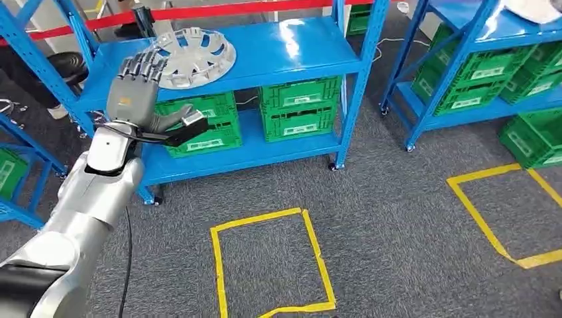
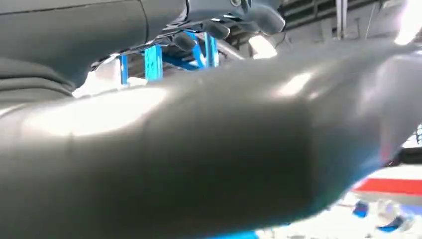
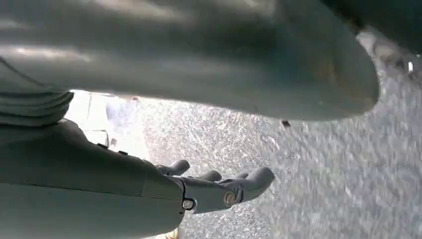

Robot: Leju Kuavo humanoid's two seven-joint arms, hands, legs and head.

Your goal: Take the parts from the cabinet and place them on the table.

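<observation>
Left robot hand (image 1: pixel 136 89) is raised in front of the blue cabinet (image 1: pixel 298 50), fingers spread and empty, fingertips at or over the near rim of the silver hubcap (image 1: pixel 195 56); can't tell whether they touch it. Hubcap lies flat on the left part of the top shelf, with green crates (image 1: pixel 301 109) on the shelf below. Right robot hand (image 3: pixel 214 189) hangs over grey carpet (image 3: pixel 323 174), fingers loosely apart, holding nothing; yellow tape squares (image 1: pixel 268 262) mark the carpet before the cabinet.
</observation>
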